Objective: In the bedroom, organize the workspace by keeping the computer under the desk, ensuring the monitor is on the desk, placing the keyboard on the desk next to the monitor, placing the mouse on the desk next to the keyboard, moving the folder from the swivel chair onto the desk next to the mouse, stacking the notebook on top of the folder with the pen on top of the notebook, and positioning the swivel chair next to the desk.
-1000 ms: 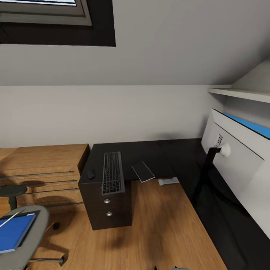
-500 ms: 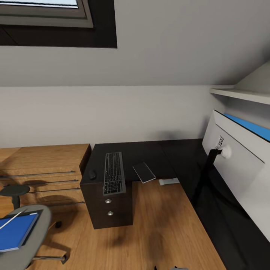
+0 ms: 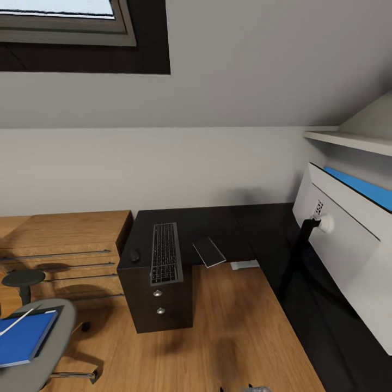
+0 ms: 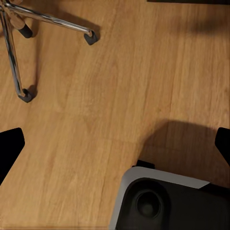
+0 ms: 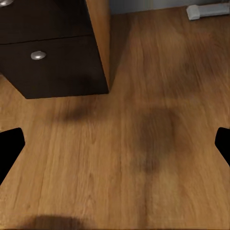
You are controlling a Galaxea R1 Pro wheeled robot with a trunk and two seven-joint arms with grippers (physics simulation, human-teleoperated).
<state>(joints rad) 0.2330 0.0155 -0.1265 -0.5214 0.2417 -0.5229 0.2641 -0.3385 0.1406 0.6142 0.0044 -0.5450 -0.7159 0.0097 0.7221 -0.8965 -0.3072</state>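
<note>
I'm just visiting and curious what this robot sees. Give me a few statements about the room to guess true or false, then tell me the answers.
1. The keyboard lies on the black desk. True.
2. The mouse sits on the floor. False: it is on the desk, beside the keyboard.
3. The blue folder lies on the swivel chair. True.
4. The white pen rests on the keyboard. False: it lies across the folder on the chair.
5. The monitor stands on the light-wood cabinet. False: it stands on the desk, pale back showing.
</note>
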